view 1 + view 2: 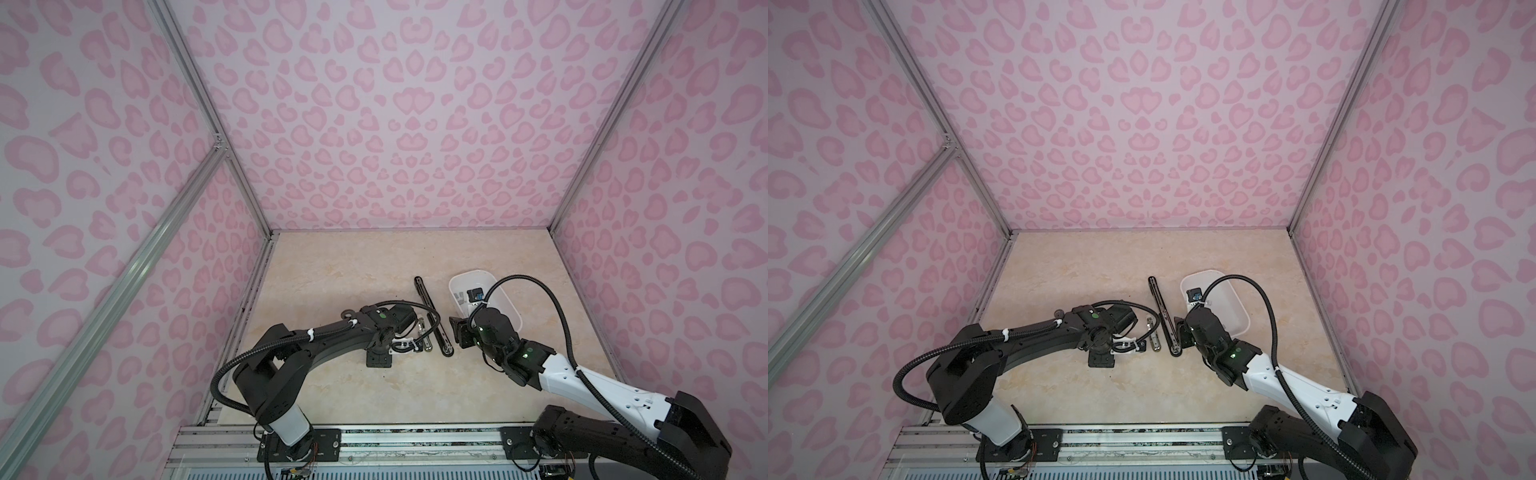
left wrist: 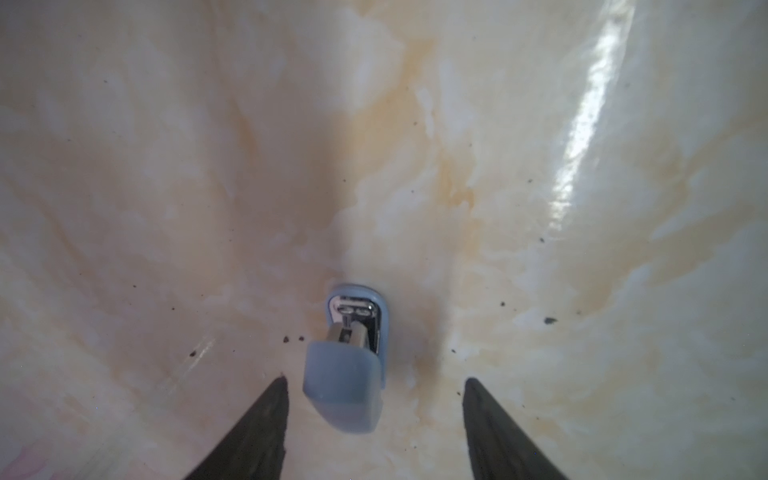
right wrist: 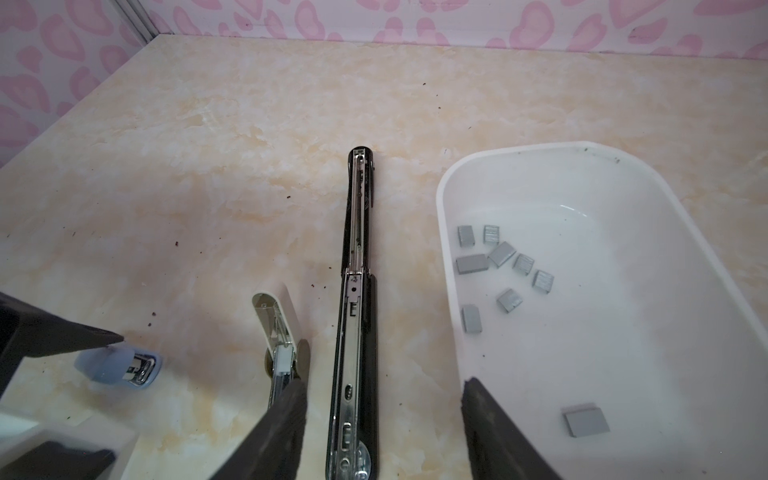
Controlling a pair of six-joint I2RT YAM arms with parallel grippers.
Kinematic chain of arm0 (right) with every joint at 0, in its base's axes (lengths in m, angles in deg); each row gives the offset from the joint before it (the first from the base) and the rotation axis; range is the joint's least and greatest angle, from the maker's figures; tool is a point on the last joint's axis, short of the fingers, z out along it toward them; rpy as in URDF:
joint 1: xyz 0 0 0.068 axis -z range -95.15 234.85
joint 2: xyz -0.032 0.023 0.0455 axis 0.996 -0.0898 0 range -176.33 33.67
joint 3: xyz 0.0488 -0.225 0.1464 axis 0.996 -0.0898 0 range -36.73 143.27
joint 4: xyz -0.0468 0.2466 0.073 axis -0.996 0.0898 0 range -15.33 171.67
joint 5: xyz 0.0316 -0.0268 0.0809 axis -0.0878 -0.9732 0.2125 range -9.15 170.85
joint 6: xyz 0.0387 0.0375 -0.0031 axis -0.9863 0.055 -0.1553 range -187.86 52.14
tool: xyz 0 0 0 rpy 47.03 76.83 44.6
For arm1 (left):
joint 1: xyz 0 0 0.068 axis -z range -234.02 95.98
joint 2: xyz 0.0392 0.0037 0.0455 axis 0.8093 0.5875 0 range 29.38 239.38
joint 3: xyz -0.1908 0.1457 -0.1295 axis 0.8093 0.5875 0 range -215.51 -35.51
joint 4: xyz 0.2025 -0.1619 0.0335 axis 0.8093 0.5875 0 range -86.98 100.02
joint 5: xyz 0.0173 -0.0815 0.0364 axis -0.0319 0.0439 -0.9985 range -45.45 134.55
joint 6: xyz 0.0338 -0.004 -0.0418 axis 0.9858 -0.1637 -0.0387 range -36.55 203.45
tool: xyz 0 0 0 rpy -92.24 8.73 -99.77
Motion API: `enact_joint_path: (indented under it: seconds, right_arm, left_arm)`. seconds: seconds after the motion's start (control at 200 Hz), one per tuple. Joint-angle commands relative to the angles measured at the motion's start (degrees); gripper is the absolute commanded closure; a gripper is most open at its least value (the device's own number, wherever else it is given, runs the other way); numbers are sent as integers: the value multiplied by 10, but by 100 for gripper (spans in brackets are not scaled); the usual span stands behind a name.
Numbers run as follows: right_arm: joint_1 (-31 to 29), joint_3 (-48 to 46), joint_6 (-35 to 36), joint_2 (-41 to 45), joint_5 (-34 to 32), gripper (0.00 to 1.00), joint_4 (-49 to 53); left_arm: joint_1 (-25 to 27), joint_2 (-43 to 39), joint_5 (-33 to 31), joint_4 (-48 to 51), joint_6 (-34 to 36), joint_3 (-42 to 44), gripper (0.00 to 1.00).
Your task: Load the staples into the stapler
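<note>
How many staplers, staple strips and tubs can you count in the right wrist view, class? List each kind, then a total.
Staplers: 3 (black stapler, white stapler, blue stapler)
Staple strips: 9 showing
White tub: 1
Total: 13

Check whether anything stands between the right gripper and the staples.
Nothing visible does. The staples lie uncovered in the tray; the right gripper, open, hangs over the black stapler beside it, so only the rim must be cleared.

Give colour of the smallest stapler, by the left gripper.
The stapler is light blue with silver metal inside; best in the left wrist view.
</note>
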Motion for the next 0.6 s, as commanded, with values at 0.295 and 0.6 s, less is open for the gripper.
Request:
enact_joint_path:
  seconds: [0.295, 0.6]
  right_arm:
    - [0, 0, -1, -5, 8, 39, -9]
    - [0, 6, 1, -12, 11, 39, -4]
  left_arm:
    - [-15, 63, 35, 47, -3, -54, 58]
    - [-16, 79, 39, 58, -7, -63, 69]
